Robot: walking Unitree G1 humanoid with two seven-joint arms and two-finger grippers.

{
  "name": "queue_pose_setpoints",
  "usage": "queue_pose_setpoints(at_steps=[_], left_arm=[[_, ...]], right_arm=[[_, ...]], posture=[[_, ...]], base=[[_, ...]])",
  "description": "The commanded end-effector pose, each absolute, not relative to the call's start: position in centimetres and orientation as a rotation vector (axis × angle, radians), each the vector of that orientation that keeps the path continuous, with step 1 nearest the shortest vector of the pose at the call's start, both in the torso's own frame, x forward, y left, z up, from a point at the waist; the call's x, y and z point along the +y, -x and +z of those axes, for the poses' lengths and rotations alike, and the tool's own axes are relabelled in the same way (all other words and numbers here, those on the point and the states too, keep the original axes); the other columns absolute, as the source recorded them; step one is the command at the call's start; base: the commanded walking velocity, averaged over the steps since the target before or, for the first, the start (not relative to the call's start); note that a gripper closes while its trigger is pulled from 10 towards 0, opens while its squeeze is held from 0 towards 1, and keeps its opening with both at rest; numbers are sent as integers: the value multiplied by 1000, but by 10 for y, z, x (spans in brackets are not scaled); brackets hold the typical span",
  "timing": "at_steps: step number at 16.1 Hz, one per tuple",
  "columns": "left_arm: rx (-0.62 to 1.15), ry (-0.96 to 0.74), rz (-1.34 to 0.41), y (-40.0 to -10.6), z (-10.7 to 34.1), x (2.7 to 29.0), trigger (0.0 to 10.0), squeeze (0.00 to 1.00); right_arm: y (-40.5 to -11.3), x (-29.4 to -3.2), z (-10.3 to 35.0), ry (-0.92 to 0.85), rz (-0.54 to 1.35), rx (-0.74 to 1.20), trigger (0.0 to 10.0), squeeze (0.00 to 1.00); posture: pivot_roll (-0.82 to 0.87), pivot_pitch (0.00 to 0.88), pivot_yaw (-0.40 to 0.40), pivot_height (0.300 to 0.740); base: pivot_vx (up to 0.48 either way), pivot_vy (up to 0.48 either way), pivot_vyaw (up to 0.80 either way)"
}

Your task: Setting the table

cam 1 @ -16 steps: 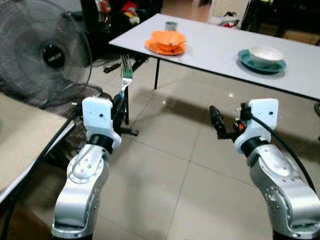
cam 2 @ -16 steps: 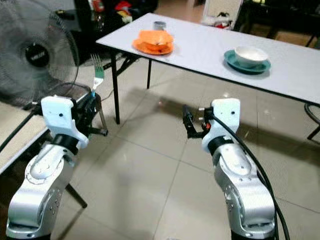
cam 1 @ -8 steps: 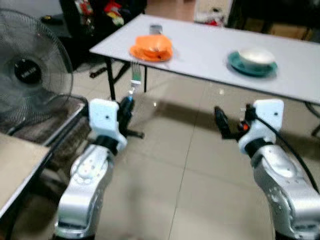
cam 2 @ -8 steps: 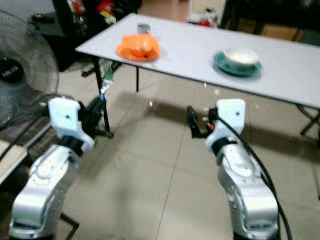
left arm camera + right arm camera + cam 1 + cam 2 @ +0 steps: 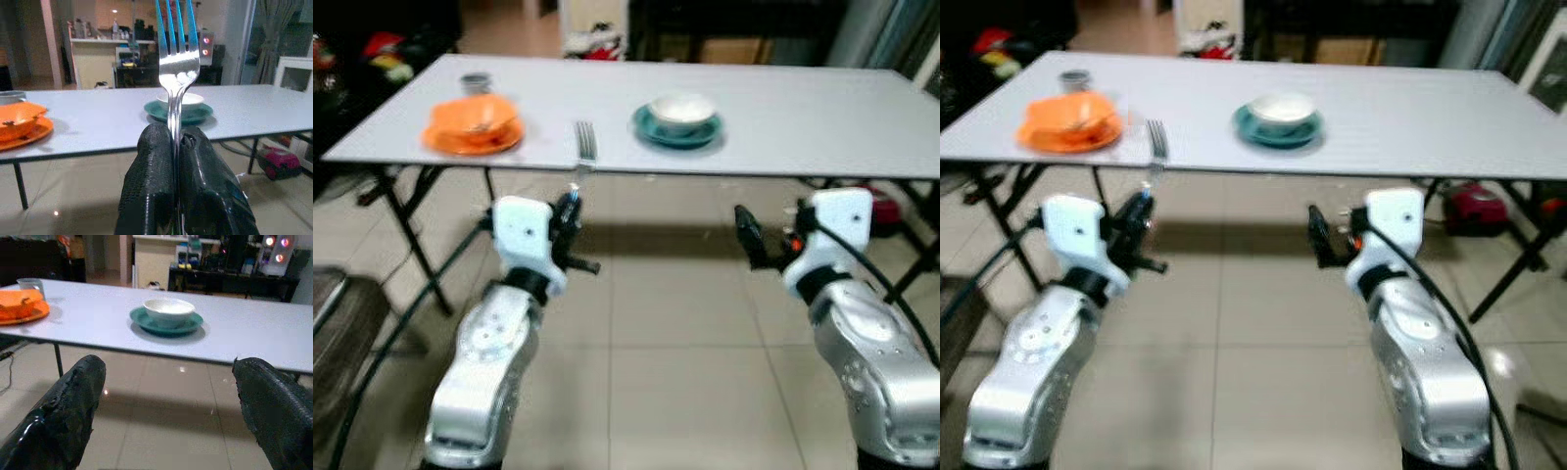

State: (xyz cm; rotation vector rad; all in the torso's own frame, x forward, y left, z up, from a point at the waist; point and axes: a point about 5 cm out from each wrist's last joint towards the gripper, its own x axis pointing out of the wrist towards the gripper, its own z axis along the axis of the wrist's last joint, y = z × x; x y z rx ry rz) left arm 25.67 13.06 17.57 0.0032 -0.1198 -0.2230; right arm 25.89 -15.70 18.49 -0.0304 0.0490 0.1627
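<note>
Fork (image 5: 177, 63) upright at centre frame, tines up, clamped in left gripper (image 5: 177, 161).
Long axis vertical, before white table (image 5: 803, 108); teal plate (image 5: 676, 130) with bowl (image 5: 681, 109) behind; right gripper (image 5: 166, 406) spread wide, empty.

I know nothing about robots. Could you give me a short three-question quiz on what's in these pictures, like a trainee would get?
1. True or false: the left gripper is shut on a fork held with its tines up.
2. What sits on the teal plate? A) a glass B) a white bowl C) a spoon
3. Fill in: the right gripper is ____, holding nothing.

Key
1. True; its fingers clamp the fork's handle.
2. B; the white bowl rests on it, on the white table. The orange plate lies further to the robot's left.
3. Open; its fingers stand wide apart.
</note>
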Motion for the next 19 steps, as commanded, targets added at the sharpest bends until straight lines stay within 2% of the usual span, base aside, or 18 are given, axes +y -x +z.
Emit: queue_pose_setpoints(at_steps=[1,11,19], left_arm=[[-112,-11,-191,-257,175,137,10000,0],[-60,-37,-213,-263,168,137,10000,0],[-35,-46,-206,-266,164,135,10000,0]], right_arm=[[-259,-152,185,36,197,47,10000,0],[-263,-145,181,54,261,52,10000,0],[-260,-150,178,66,247,65,10000,0]], posture=[[-30,0,-33,740],[-15,0,-31,740],[-24,0,-13,740]], base=[[375,0,0],[388,0,0],[393,0,0]])
